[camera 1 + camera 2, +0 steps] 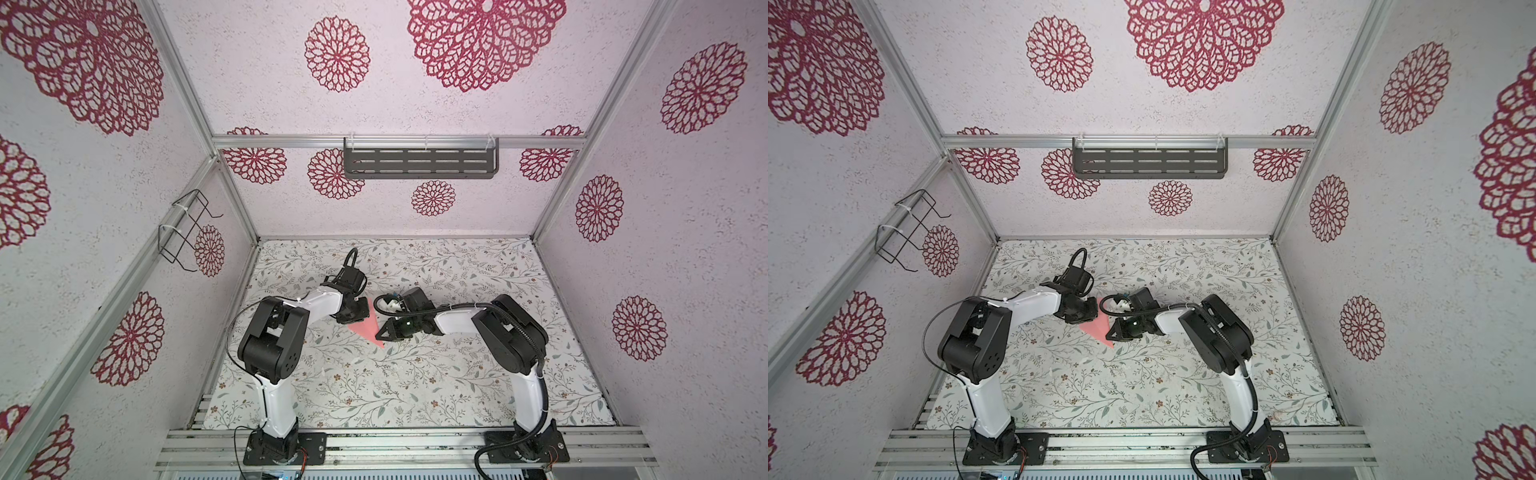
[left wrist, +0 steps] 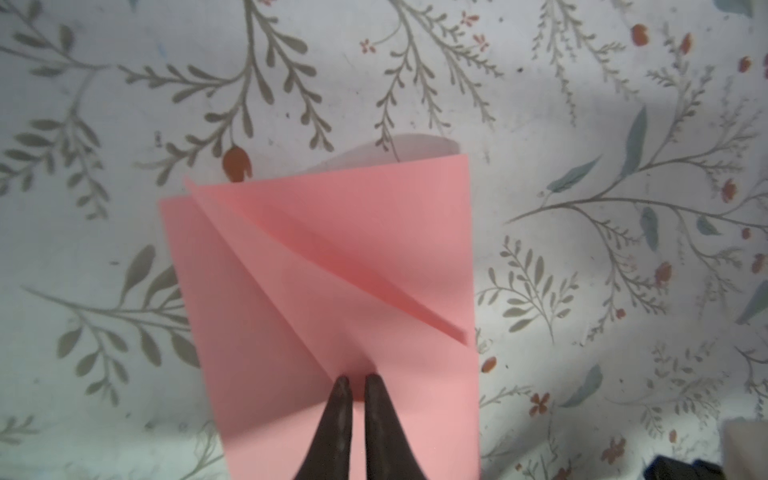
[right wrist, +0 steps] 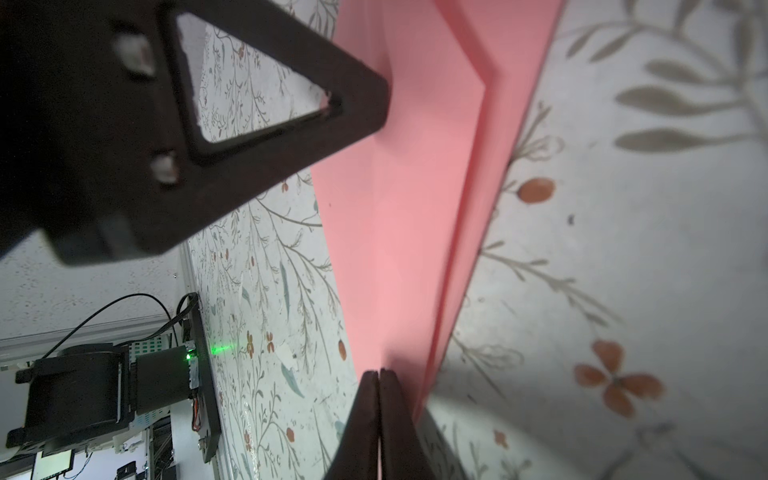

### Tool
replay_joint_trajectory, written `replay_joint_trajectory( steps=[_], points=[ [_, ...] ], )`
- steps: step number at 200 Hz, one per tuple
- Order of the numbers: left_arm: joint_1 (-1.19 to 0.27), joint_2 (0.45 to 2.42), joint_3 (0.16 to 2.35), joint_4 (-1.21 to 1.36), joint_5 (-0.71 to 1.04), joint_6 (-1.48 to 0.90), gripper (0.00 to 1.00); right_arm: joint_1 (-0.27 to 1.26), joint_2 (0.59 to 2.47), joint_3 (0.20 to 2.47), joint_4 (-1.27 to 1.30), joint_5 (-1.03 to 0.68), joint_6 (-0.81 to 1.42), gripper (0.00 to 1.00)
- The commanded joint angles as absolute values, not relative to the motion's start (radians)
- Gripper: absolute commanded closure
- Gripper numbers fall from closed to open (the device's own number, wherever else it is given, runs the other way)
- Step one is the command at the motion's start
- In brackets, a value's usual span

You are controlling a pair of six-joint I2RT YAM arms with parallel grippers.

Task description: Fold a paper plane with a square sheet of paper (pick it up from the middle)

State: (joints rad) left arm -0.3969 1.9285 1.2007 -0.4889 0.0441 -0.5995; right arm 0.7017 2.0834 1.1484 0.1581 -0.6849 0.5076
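The left gripper (image 2: pixel 358 380) was almost closed. Its two dark fingers (image 2: pixel 380 415) stood very near each other, and only a thin strip of pink showed between them. They were over the square sheet of paper (image 2: pixel 332 270), well in from its sides.

The right gripper (image 3: pixel 379 371) was closed tight, with its fingers pressed flat against each other. The thin end of the paper ran right into their tips, so it looked pinched there.

The paper was folded, with slanting flaps lying one on top of another. It was wide at one end and pointed at the other. In both top views the paper (image 1: pixel 365 328) looked like a long pink triangle. It sat near the middle of the table (image 1: pixel 415 374), between the two grippers. The left gripper was at the wide end, farther back. The right gripper (image 1: pixel 380 334) was near the pointed end, closer to the front.

In the right wrist view, one finger of the left gripper (image 3: pixel 365 104) touched the far end of the paper. I could not tell if the paper lay flat on the table or was lifted a little. The table had a cover with grey leaves and small red flowers.
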Motion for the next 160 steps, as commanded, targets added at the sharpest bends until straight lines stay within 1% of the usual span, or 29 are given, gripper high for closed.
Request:
replay_joint_trajectory(
  steps=[1,33,84,160],
  points=[
    [-0.402,1.954,1.236,-0.541,-0.020,-0.591,0.91,0.686,2.105,1.094,0.000,-0.559,0.498,0.91],
    [-0.403,2.032,1.287,-0.586,-0.075,-0.603,0.92,0.685,2.111,1.091,0.007,-0.562,0.503,0.91],
    [-0.393,2.091,1.349,-0.650,-0.146,-0.599,0.92,0.684,2.109,1.082,0.012,-0.563,0.500,0.91],
    [-0.336,2.119,1.372,-0.656,-0.158,-0.584,0.92,0.684,2.110,1.074,0.020,-0.560,0.504,0.91]
  ],
)
